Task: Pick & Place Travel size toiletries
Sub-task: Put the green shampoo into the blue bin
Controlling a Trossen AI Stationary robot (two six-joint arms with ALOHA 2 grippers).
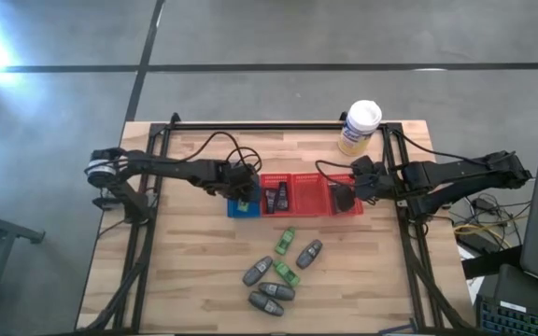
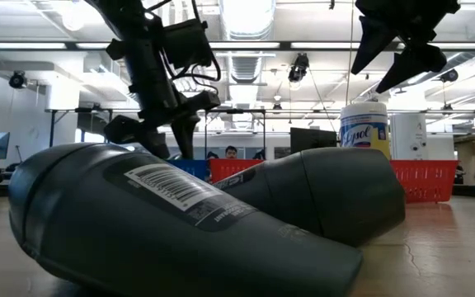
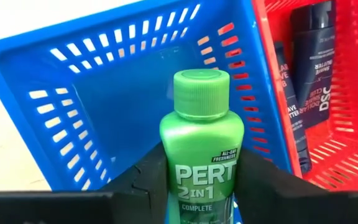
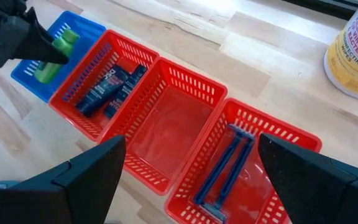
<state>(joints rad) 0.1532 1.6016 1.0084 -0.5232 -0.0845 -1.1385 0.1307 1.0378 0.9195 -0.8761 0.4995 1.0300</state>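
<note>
A: Item one, left gripper [image 3: 197,186]?
B: It is clenching a green bottle [image 3: 199,149], cap up, and hanging over the blue tray [image 3: 73,81].
A: Right gripper [image 4: 191,180]?
B: Fingers are spread with nothing between them, hovering above the red trays [image 4: 166,81].
A: Red trays' contents?
B: Dark tubes [image 4: 107,87] are lying in one end tray, the middle one is bare, and blue razors [image 4: 225,165] are lying in the other end tray.
A: Loose stock?
B: Grey containers [image 1: 271,291] and green bottles [image 1: 285,241] are lying on the table [image 1: 185,280], near its front edge.

The blue tray [image 3: 55,112] lies open below the left hand [image 3: 199,186]. The middle red tray [image 4: 166,124] holds nothing. The canister [image 1: 359,127] blocks the bench's [image 1: 185,271] far right corner.
</note>
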